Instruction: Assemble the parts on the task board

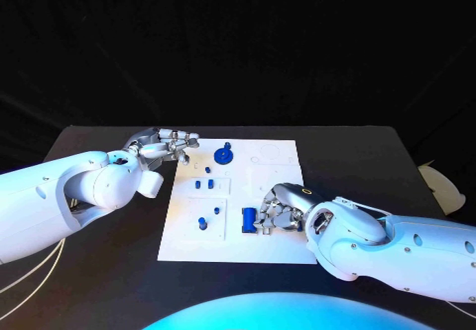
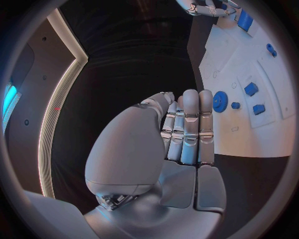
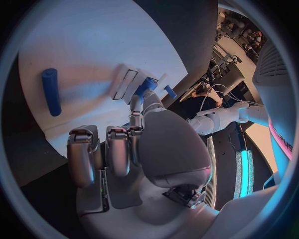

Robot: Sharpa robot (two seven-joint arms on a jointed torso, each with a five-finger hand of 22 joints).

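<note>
The white task board (image 1: 273, 155) lies mid-table. A blue gear (image 1: 225, 155) stands near its far edge, and small blue pegs (image 1: 203, 184) sit in raised sockets further forward. A long blue part (image 1: 249, 218) lies by my right hand (image 1: 280, 206), which hovers over the board's near right area. In the right wrist view, my right hand (image 3: 134, 144) has a finger and thumb at the side of a thick blue part (image 3: 147, 85) at a white raised socket (image 3: 126, 83). My left hand (image 1: 164, 146) hovers off the board's far left corner, holding nothing, its fingers (image 2: 190, 129) straight and side by side.
The black table (image 1: 377, 158) extends on both sides of the board. A pale rounded object (image 1: 444, 185) sits at the table's right edge. The left wrist view shows the gear (image 2: 220, 101), several blue pegs (image 2: 251, 89) and the right hand (image 2: 209, 7) beyond them.
</note>
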